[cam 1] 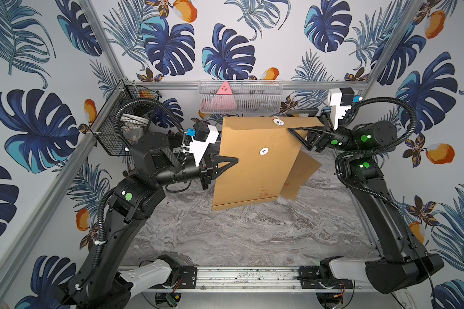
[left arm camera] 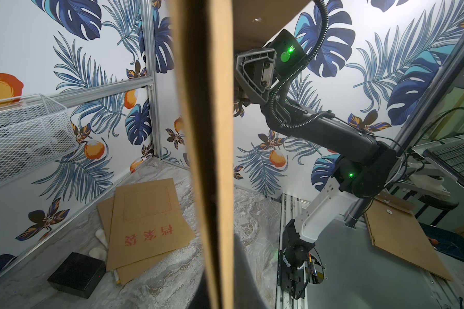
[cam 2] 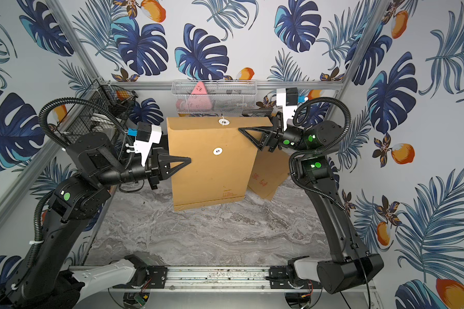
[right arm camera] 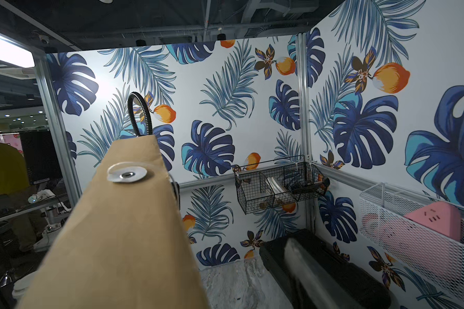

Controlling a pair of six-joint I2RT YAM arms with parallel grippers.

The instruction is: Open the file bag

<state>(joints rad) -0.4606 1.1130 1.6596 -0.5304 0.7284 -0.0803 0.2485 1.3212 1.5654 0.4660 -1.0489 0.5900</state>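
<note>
hold: left gripper [cam 1: 237, 160] clamped shut on file bag [cam 1: 255, 171], 9 o'clock edge | right gripper [cam 1: 288, 121] agape astride flap [cam 1: 252, 122], 1 o'clock | next: best pinch flap alone, lift steadily

Red 档案袋 on flat kraft envelope [left arm camera: 148, 211]; file bag [cam 1: 252, 166] small print illegible.
</note>
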